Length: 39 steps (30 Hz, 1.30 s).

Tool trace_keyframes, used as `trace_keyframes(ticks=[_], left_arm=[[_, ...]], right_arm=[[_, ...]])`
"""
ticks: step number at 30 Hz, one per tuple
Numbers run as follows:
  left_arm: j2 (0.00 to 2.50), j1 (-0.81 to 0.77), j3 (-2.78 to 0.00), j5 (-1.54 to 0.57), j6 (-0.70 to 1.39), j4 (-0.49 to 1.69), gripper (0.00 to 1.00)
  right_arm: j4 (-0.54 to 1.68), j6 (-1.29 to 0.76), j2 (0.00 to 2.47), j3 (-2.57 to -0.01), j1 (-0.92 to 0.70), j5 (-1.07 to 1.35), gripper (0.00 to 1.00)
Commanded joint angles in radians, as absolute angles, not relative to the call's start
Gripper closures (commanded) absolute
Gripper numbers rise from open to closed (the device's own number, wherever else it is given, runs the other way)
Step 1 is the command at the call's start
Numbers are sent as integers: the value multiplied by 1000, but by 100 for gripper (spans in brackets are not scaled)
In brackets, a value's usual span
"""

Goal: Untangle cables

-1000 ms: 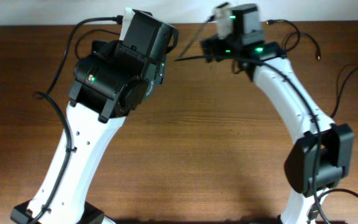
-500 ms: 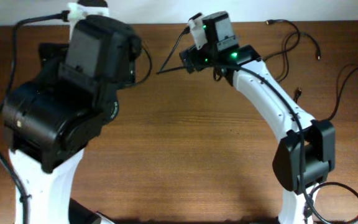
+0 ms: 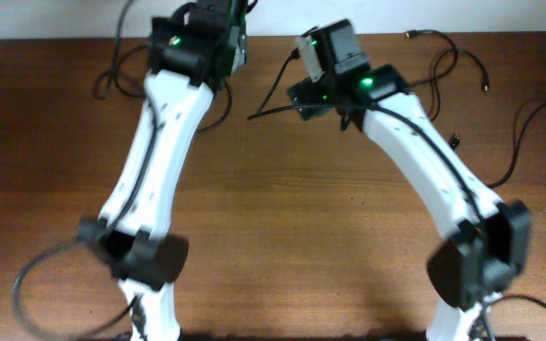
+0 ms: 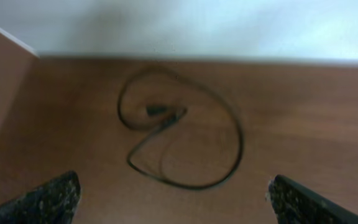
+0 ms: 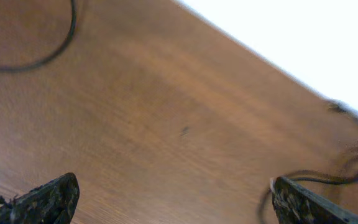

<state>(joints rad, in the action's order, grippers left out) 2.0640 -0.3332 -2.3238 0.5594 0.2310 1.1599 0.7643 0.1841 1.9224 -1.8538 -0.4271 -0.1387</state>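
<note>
Left gripper [image 4: 169,200]: its jaws stand spread wide with nothing between them. Only the dark fingertips [image 4: 50,198] show, at the bottom corners of the left wrist view, above bare wood.

Right gripper [image 5: 173,200]: it is also spread wide and holds nothing. Its fingertips [image 5: 45,198] sit at the bottom corners of the right wrist view.

Left arm [image 3: 154,142]: it stretches from the near edge to the far left part of the table [image 3: 282,227], and its wrist is at the back edge.

Right arm [image 3: 425,161]: it arcs from the near right toward the far middle, and its wrist is just right of the left arm's.

Cables [image 3: 112,80]: they are thin black cords lying flat on the wood along the far edge, in separate places, with neither gripper touching them.

Looped cable [image 4: 229,134]: one cord lies in a loose ring ahead of the left gripper, near the pale wall [image 4: 197,25]. Its strands cross inside the ring, and a small plug [image 4: 159,111] lies there. The view is blurred, so how many cords make up this ring cannot be told.

Far-right cords [image 3: 448,62]: more loops lie right of the right wrist, near the back edge, and another cord [image 3: 538,118] curves by the table's right edge.

Right wrist view: a dark arc [image 5: 48,59] runs at the upper left and a blurred tangle [image 5: 347,171] lies at the right, the arc well apart from the fingertips, the tangle passing behind the right one.
</note>
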Motion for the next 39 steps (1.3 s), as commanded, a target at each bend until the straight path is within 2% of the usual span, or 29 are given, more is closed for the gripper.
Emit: trace_keyframes(ticks=[1, 5, 9, 17, 34, 35, 36, 37, 38, 39], left_arm=[[2174, -263, -2321, 542, 318, 1101, 1], [2250, -209, -2321, 457, 287, 1003, 1], [2326, -156, -2321, 247, 180, 974, 1], [2431, -81, -2321, 101, 51, 934, 1], [2625, -45, -2321, 66, -9, 872, 1], [2627, -44, -2321, 58, -9, 867, 5], [2627, -44, -2321, 42, -16, 860, 22], [2627, -44, -2321, 39, -16, 853, 46], [2627, -44, -2321, 38, -15, 848, 91], [2627, -45, -2321, 32, -16, 849, 100]], right_arm=[[807, 186, 1785, -1882, -389, -181, 2], [863, 184, 1722, -1882, -361, -181, 1], [899, 183, 1690, -1882, -358, -183, 2], [956, 175, 1689, -1882, -359, -189, 2], [1018, 149, 1636, -1882, -359, -194, 2], [1019, 149, 1612, -1882, -359, -194, 2], [1019, 149, 1584, -1882, -359, -194, 2], [1019, 149, 1563, -1882, -359, -194, 2], [1023, 149, 1536, -1882, -358, -196, 2], [1027, 150, 1518, -1882, -358, -197, 2]])
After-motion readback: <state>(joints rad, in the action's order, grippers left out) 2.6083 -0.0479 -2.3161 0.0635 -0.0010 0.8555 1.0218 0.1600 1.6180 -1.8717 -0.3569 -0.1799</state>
